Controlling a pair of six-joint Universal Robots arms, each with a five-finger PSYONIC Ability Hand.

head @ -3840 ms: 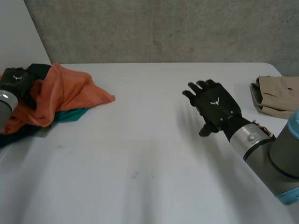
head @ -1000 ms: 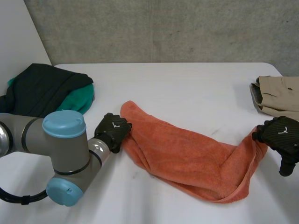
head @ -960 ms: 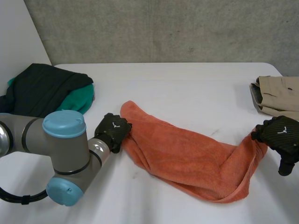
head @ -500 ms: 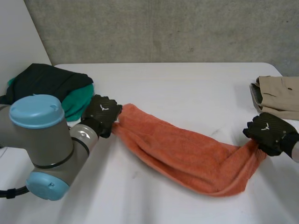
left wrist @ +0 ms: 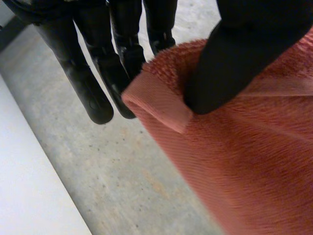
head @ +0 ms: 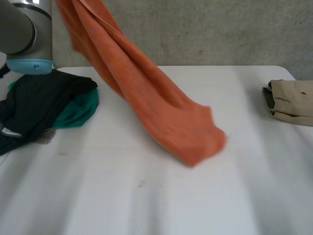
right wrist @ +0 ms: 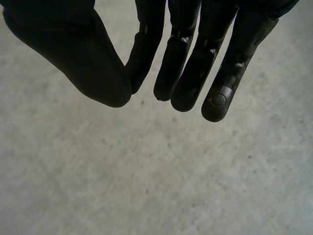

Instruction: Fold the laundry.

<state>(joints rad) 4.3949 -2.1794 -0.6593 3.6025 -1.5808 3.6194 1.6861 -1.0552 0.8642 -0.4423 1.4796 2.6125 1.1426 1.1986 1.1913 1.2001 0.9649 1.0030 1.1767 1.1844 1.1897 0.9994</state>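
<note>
**A:** One piece in play? What has the left robot hand (left wrist: 239, 54) got?

**B:** Its thumb and fingers (left wrist: 122, 54) pinch the hemmed edge of the orange towel (head: 161, 112), which is held high above the left side of the table (head: 146, 205). The cloth slants down, and its low end swings in the air over the table's middle.

**A:** And the right robot hand (right wrist: 205, 44)?

**B:** Its fingers are closed towards the thumb and it is grasping nothing.

**A:** How much is done?

**B:** Little, by my reading. A folded beige garment (head: 291, 100) lies at the table's right edge and is likely finished. The towel has no fold yet, and a black and green heap (head: 44, 105) waits at the left edge.
</note>
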